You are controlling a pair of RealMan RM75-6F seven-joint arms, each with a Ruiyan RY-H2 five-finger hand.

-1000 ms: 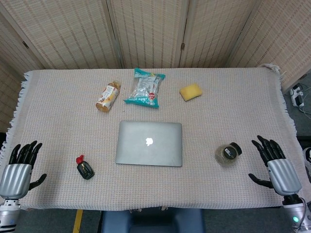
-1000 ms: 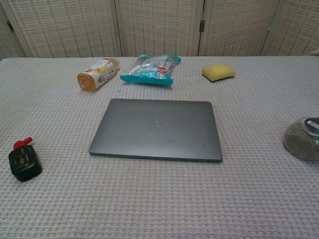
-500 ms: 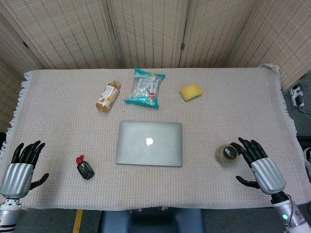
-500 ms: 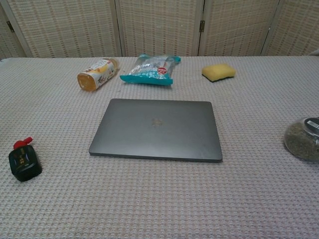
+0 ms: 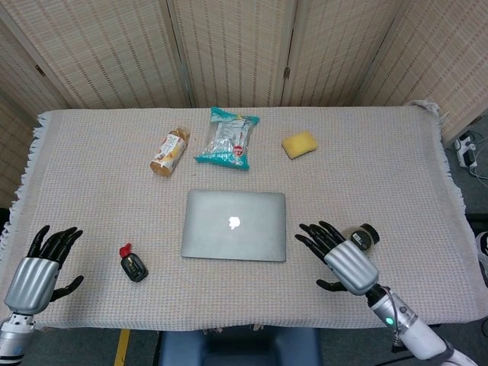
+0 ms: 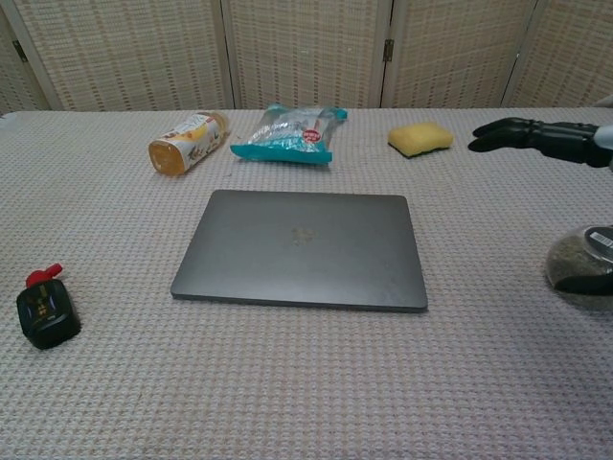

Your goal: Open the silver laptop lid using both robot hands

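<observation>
The silver laptop lies closed and flat in the middle of the table, logo up. My right hand hovers open just right of the laptop's right edge, fingers spread and pointing toward it; the chest view shows its dark fingertips at the right border. My left hand is open near the table's front left corner, far from the laptop, and holds nothing.
A small black bottle with a red cap lies left of the laptop. A round jar sits right of it, partly behind my right hand. A drink bottle, snack bag and yellow sponge lie behind.
My right hand has moved left from the table's right edge, past the jar, to beside the laptop. My left hand has shifted slightly right.
</observation>
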